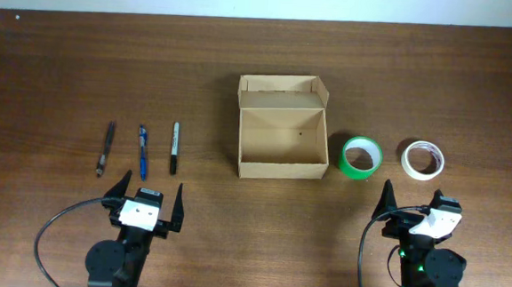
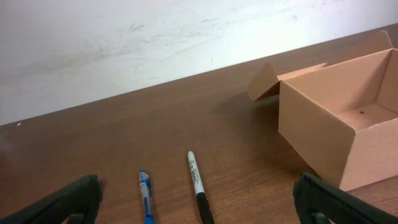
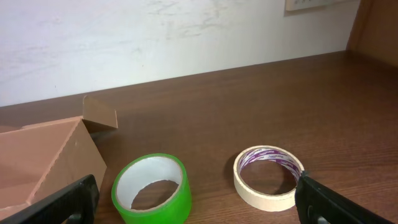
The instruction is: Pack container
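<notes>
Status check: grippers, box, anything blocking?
Left gripper open, right gripper open, both holding nothing. Container empty, flap folded back. Three pens left of it, green tape and white tape right. Nothing over the opening.

1. The left pincer (image 1: 155,182) has two matte black fingers (image 2: 68,202), broad at the root and tapering to points.
2. A white block (image 1: 138,209) sits between their roots.
3. The left arm behind it is black, with a rounded joint housing (image 1: 106,259). A thin black left cable (image 1: 49,229) curves out from its side.
4. The right pincer (image 1: 411,194) has the same build, with black pointed fingers and a white cap (image 1: 429,223).
5. A green light (image 1: 420,267) glows on the black right arm. A black right cable (image 1: 364,257) runs alongside it.
</notes>
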